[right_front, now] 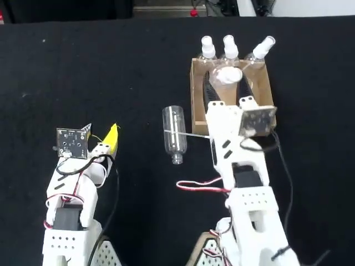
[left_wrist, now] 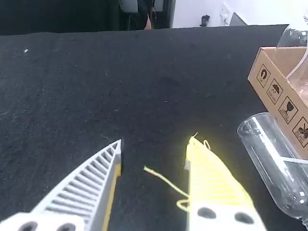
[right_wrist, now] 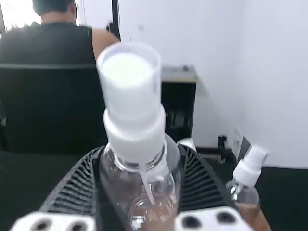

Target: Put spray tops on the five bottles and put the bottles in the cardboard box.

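The cardboard box [right_front: 197, 94] stands at the back right of the black table. Three capped bottles [right_front: 229, 47] lean at its far wall. Over the box, my right gripper [right_front: 226, 84] is shut on a fourth clear bottle [right_front: 228, 74] that carries a white spray top [right_wrist: 131, 98]; its black fingers [right_wrist: 77, 185] clasp the bottle's shoulder. A capless clear bottle [right_front: 175, 134] lies on the table left of the box, neck toward the front. My left gripper [right_front: 102, 133] is open and empty over bare cloth at the left, well apart from that bottle [left_wrist: 276, 161].
A thin white strand [right_front: 191, 134] runs from the lying bottle toward the right arm. A red and white cable [right_front: 197, 185] loops beside that arm's base. The box corner [left_wrist: 281, 94] sits beyond the left gripper [left_wrist: 155, 143]. A capped bottle [right_wrist: 246, 169] stands beside the held one.
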Tool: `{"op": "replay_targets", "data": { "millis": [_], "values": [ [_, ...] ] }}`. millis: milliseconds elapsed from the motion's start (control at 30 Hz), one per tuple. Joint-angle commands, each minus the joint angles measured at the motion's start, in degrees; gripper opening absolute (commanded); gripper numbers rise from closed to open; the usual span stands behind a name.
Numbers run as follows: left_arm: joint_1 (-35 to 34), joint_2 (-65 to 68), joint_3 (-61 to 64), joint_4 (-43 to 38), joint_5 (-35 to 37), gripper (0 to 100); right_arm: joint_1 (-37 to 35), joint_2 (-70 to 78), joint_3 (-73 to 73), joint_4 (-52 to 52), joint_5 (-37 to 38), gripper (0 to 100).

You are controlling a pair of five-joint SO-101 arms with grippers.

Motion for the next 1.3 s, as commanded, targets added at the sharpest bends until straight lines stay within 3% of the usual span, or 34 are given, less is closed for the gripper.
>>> {"op": "replay_targets", "data": {
  "millis": [0,433,1267],
  "values": [
    [-0.2,0.2,1.3,0.4,-0.4,21,1.1,9.0,-6.9,-1.8,0.3,1.1],
    [-0.2,0.2,1.3,0.4,-0.4,21,1.1,39.5,-24.5,-1.9,0.3,1.1],
    [1.3,0.2,1.3,1.6,-0.8,21,0.4,49.3,-24.9,-1.9,0.3,1.1]
  ]
}}
